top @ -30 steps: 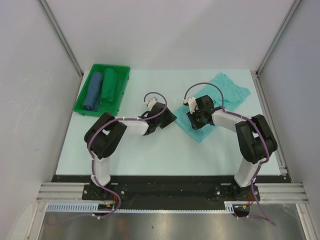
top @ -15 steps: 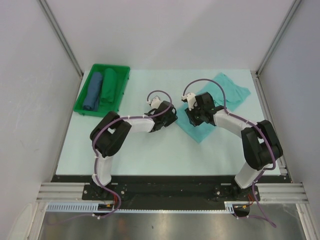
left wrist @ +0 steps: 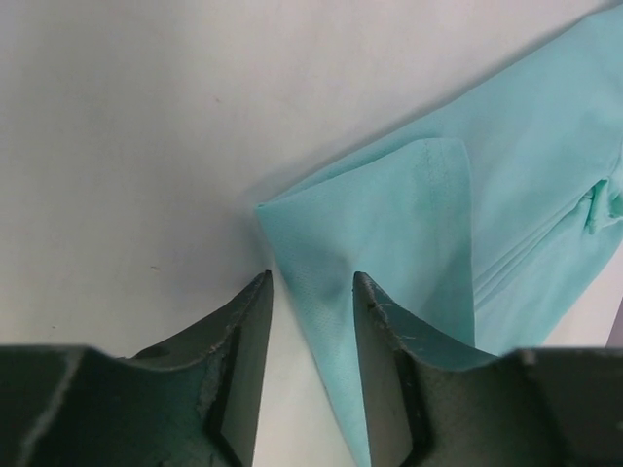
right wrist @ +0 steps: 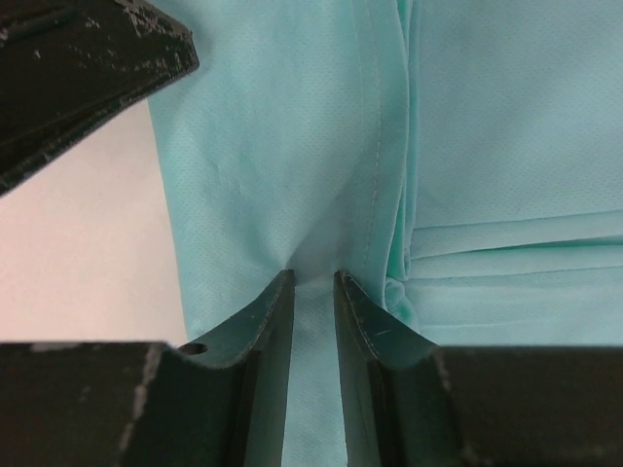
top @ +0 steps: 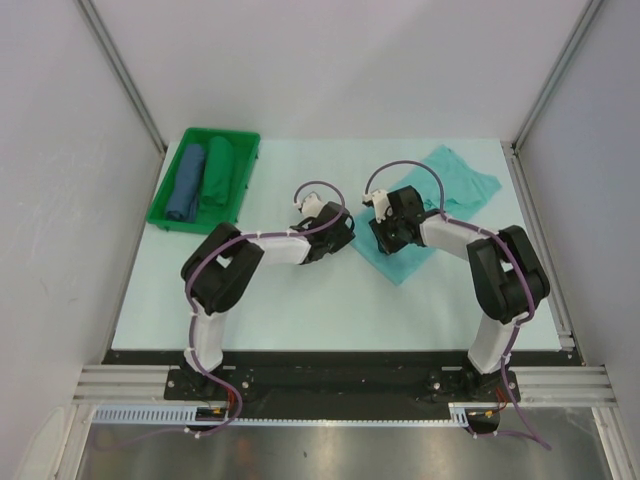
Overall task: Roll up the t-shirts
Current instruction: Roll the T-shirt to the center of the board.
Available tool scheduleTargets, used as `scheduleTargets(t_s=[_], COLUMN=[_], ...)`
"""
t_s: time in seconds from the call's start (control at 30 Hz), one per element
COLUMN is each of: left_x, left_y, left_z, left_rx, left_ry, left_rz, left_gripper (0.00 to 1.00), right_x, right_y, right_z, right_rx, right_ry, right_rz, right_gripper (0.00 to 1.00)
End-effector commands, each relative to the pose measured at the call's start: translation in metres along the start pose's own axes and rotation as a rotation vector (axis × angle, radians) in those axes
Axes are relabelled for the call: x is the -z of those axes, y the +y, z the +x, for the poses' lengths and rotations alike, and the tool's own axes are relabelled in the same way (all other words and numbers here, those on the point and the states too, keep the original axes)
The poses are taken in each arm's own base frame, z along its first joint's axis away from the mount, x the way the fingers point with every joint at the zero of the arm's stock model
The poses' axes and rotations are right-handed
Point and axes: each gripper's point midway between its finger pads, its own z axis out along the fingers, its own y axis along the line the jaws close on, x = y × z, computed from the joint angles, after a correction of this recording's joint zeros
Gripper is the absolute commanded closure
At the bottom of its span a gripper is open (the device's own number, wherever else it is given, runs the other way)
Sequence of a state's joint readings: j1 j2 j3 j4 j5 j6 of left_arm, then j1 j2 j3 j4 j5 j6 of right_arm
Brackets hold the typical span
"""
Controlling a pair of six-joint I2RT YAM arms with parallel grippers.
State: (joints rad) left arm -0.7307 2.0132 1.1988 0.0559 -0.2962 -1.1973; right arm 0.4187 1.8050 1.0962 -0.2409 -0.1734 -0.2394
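The whole bench [top: 300, 300] is seen from high above and behind the arm bases [top: 205, 375], which lie at the frame's bottom. Each wrist view is taken close, looking down past the left gripper [left wrist: 310, 282] or right gripper [right wrist: 311, 277] in the lower frame. The t-shirt [left wrist: 409, 224] is shared by all three.

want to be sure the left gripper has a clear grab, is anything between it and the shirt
Nothing visible stands in the way. The left gripper is open right at the folded corner of the shirt. The cloth's edge shows in the gap between its fingers, and there is only bare table beside it.
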Motion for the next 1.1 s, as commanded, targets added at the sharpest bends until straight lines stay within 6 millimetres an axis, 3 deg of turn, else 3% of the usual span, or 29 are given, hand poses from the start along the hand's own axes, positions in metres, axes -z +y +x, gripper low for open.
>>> scheduleTargets(t_s=[0.0, 0.1, 0.27, 0.4, 0.43, 0.57, 0.87, 1.07], left_x=[-0.010, -0.014, -0.012, -0.008, -0.007, -0.003, -0.002, -0.001], left_y=[0.019, 0.017, 0.023, 0.021, 0.021, 0.019, 0.013, 0.016], left_z=[0.011, 0.010, 0.009, 0.006, 0.006, 0.002, 0.002, -0.004], left_rx=[-0.001, 0.003, 0.003, 0.001, 0.000, 0.000, 0.003, 0.002], left_ry=[0.014, 0.009, 0.008, 0.002, 0.002, -0.003, 0.003, -0.007], left_rz=[-0.068, -0.072, -0.106, -0.108, -0.111, -0.111, -0.097, -0.111], left_gripper=[0.57, 0.61, 0.71, 0.79, 0.81, 0.83, 0.82, 0.66], right_x=[0.017, 0.034, 0.064, 0.069, 0.066, 0.065, 0.054, 0.052], right_y=[-0.006, -0.011, 0.000, 0.029, 0.034, 0.041, 0.037, 0.044], right_z=[-0.014, -0.019, -0.023, -0.004, 0.012, 0.032, 0.053, 0.056], right_rx=[0.001, 0.011, 0.055, 0.127, 0.138, 0.192, 0.234, 0.244], right_ry=[-0.020, -0.031, -0.066, -0.056, -0.026, -0.012, 0.058, 0.066], right_rz=[0.006, 0.028, 0.050, 0.067, 0.066, 0.122, 0.170, 0.131], right_gripper=[0.71, 0.70, 0.67, 0.61, 0.59, 0.52, 0.52, 0.53])
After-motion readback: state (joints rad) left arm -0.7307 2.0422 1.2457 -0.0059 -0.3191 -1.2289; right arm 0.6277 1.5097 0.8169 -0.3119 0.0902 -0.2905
